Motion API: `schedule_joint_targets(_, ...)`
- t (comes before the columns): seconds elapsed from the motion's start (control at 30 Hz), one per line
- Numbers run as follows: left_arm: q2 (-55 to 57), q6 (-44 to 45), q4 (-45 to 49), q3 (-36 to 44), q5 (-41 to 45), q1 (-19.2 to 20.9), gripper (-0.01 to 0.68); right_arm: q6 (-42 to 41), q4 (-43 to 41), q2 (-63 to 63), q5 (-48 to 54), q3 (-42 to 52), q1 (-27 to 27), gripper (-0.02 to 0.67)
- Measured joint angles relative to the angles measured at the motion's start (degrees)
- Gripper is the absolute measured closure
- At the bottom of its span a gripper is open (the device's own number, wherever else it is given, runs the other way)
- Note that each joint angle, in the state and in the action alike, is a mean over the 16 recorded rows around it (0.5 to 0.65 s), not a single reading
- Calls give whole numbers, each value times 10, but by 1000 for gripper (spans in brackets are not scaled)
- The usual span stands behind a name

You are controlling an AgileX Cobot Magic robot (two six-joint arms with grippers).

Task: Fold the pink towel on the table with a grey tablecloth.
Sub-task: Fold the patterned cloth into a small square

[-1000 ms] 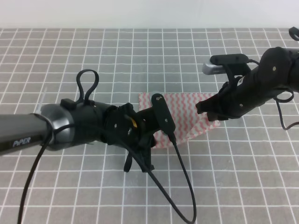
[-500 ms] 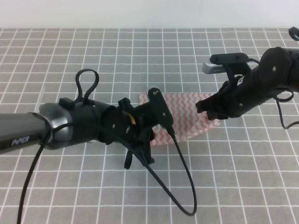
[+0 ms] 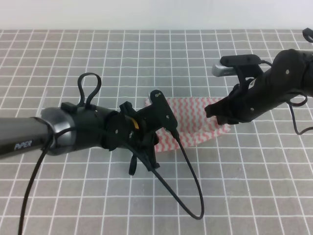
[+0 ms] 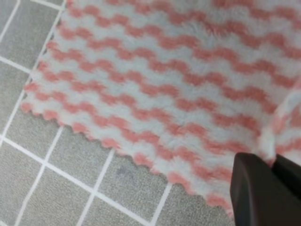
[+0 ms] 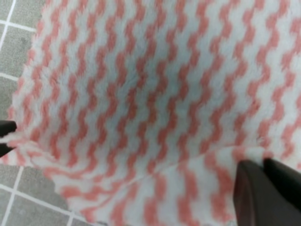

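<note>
My left fingers (image 4: 263, 188) are pinched on a near corner of the pink towel (image 3: 195, 120), and a bit of the cloth bunches up right beside them. My right fingers (image 5: 265, 186) are pinched on the other near corner, where the cloth makes a soft crease. The towel lies between my two hands, its near edge just off the grey tablecloth (image 3: 146, 58) and its far part lying flat.

I think a corner could slip out, because each hand holds only a little bit of a thin, fluffy cloth. If one hand goes faster or higher than the other, the fold may come out crooked. If I pull my hands apart too hard, the towel could slide along the tablecloth. The cable (image 3: 188, 191) hanging in a loop under my left arm might drag too.

The tablecloth has thin white lines in squares, and a plain pale wall (image 3: 156, 14) stands behind
</note>
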Motion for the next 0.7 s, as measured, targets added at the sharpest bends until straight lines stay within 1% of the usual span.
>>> schedule_joint_targets(0.7, -1, 0, 0, -1, -24, 1, 674, 0, -1, 0, -16, 0, 0, 665)
